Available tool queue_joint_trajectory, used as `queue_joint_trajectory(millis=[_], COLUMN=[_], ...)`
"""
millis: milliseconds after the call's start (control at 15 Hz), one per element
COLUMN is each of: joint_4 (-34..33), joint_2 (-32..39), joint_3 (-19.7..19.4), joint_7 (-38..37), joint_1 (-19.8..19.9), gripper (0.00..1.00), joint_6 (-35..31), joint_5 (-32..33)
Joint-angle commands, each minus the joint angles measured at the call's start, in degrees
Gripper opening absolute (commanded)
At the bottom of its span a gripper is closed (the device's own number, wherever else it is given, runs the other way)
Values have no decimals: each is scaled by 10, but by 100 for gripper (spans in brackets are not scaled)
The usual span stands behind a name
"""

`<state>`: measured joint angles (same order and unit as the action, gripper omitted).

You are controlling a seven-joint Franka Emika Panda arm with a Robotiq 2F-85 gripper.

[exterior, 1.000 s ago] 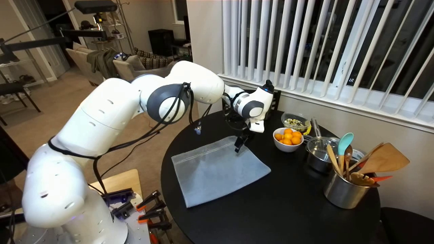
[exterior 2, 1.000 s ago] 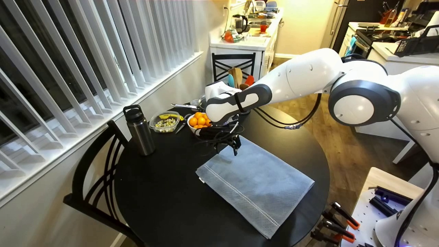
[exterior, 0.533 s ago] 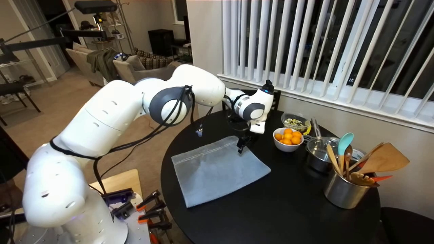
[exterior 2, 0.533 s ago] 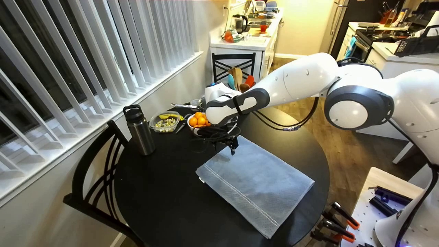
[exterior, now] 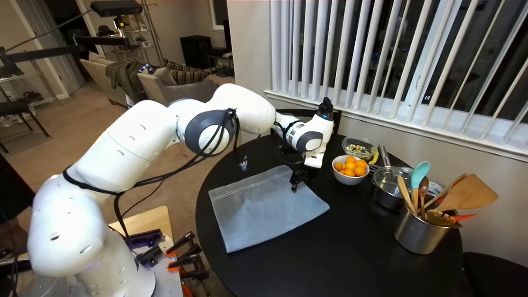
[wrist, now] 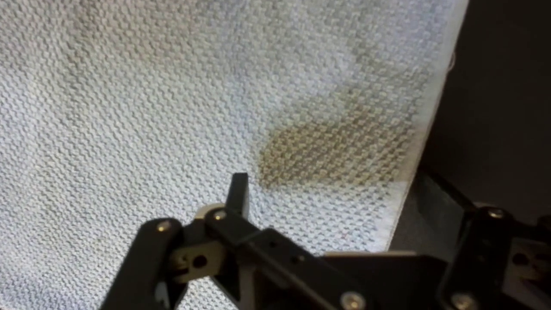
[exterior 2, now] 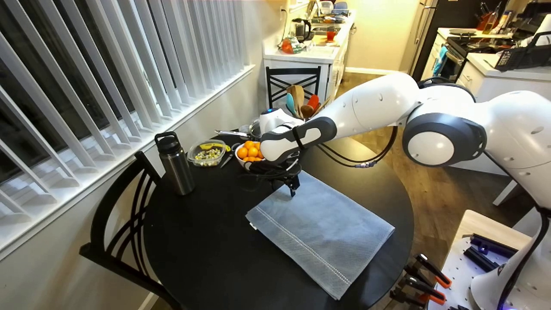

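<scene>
A folded blue-grey cloth [exterior: 268, 210] lies flat on the round black table, and it also shows in an exterior view [exterior 2: 327, 224]. My gripper [exterior: 295, 185] is low over the cloth's edge on the side of the fruit bowl; it shows in an exterior view [exterior 2: 292, 189] too. In the wrist view my gripper [wrist: 338, 185] is open with nothing between its fingers. One finger is over the cloth [wrist: 129, 142], at or just above its surface. The other is past the cloth's edge, over the dark table. I cannot tell whether the fingertips touch.
A white bowl [exterior: 345, 178] of oranges stands near the gripper. Beyond it are a clear food container [exterior: 358, 148], a steel pot [exterior: 385, 197] and a steel utensil holder [exterior: 420, 235]. A steel bottle [exterior 2: 177, 165] and a black chair [exterior 2: 129, 215] are at the window side.
The arm has lowered and reached out slightly. The gripper has come down toward the cloth and shifted a little toward the fruit-bowl side. The cloth has not visibly moved.
</scene>
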<state>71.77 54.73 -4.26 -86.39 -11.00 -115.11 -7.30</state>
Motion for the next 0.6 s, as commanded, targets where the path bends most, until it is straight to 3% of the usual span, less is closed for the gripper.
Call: queue_joint_trajectory(millis=[0,533], joint_4=[2,-6], joint_2=[4,3], joint_3=[-2,0], joint_7=[-22,-4], joint_1=[-1,2], gripper=[100,100], joint_6=[-23,48], joint_5=[9,26])
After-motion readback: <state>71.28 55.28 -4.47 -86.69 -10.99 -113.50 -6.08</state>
